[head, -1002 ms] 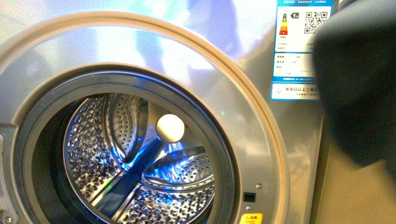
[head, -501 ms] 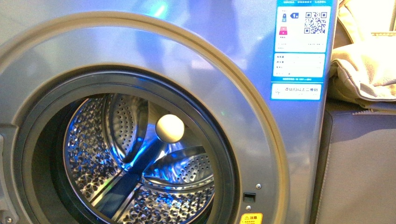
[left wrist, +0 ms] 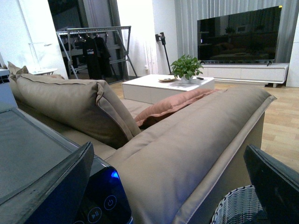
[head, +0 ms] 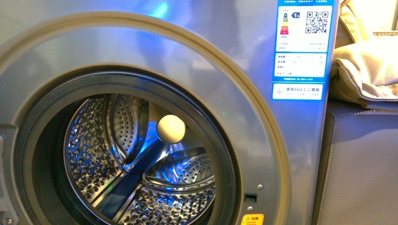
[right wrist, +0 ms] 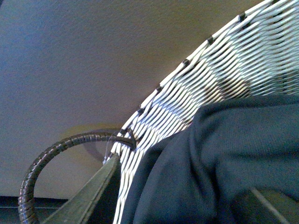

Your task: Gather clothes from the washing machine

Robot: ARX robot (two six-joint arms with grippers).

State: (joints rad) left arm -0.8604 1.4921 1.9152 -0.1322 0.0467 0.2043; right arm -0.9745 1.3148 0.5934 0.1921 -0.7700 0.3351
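Observation:
The grey-silver washing machine [head: 244, 56] fills the front view, its porthole open onto the perforated steel drum [head: 141, 164]; no garment shows inside. The dark navy clothes [right wrist: 219, 163] lie in the white woven basket [right wrist: 196, 88] in the right wrist view, and my open right gripper [right wrist: 187, 200] hangs right over the fabric, one finger [right wrist: 91, 196] by the basket wall. My left gripper [left wrist: 173, 186] is open and empty above the machine's black control panel [left wrist: 100, 205], facing a beige sofa. Neither arm shows in the front view.
A beige sofa [left wrist: 187, 135] with cushions stands beside the machine; a beige throw [head: 366, 70] lies on it. The basket rim [left wrist: 236, 207] sits below the sofa arm, with a dark handle [right wrist: 56, 154]. A coffee table [left wrist: 163, 86] and TV are beyond.
A dark shape that covered the right side of the front view one second ago has gone down out of view, uncovering the sofa and throw. The drum looks unchanged.

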